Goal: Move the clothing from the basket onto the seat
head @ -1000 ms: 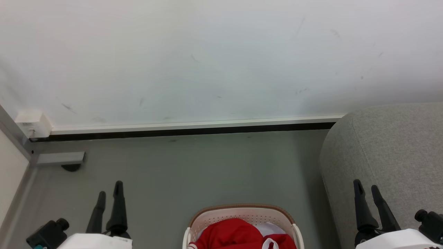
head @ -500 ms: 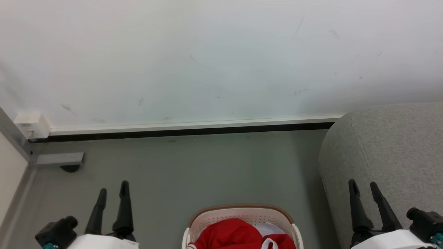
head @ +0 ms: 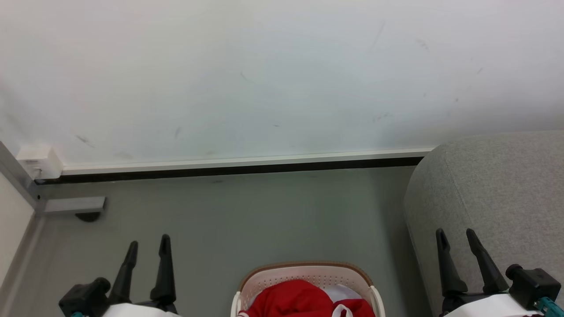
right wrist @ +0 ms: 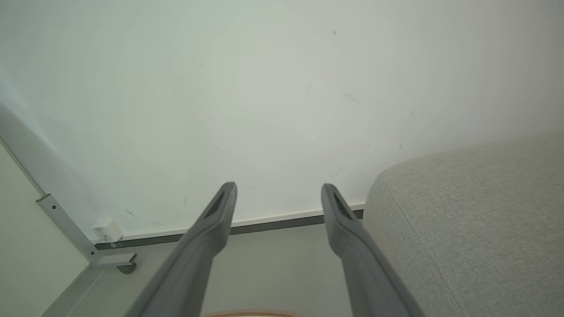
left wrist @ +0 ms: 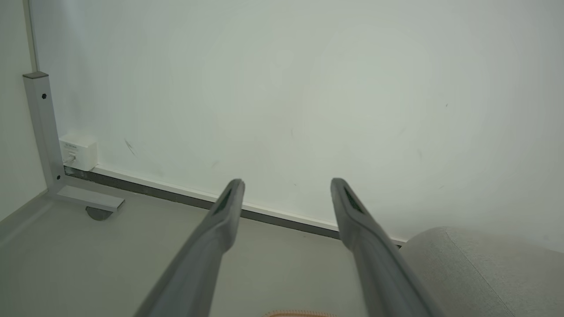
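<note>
Both spread wide and holding nothing: left gripper [head: 149, 240] and right gripper [head: 455, 231], raised on either side of the basket [head: 304, 265], probably parked clear so as not to crowd it. Red clothing [head: 293, 299] heaped inside, between the pair and back from their fingertips, not yet lifted. Seat [head: 498, 185] just right of and ahead of the right gripper, handy for a short carry; reach down and inward judged next
</note>
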Available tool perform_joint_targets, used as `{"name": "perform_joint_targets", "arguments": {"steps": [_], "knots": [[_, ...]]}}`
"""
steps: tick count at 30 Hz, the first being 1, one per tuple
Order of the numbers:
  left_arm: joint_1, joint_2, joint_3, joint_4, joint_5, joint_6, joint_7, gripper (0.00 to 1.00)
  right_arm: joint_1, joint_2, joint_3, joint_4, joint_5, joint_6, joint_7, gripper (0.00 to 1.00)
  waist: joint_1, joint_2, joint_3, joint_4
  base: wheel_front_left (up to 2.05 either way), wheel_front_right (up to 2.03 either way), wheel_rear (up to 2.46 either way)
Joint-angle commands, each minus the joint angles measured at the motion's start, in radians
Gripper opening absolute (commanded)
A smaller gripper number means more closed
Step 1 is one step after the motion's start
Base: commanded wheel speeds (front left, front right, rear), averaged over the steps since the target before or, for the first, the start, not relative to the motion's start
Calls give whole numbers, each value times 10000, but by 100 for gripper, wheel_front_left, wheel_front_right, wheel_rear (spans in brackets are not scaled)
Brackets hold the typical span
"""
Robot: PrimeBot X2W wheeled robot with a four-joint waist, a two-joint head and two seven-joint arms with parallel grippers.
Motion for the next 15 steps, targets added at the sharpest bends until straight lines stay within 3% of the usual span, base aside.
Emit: {"name": "perform_joint_targets", "arguments": {"steps": [1,15], "knots": [[49,90,-7,-65,304,51,-51,100,-135,-5,31,-27,-221,-15,-85,100,0,0,-7,-3,0,0,0],[99,102,-38,-109,1391,76,-355,100,-188,39,189,68,-1241,-17,-382,100,0,0,-40,-46,0,0,0]]}}
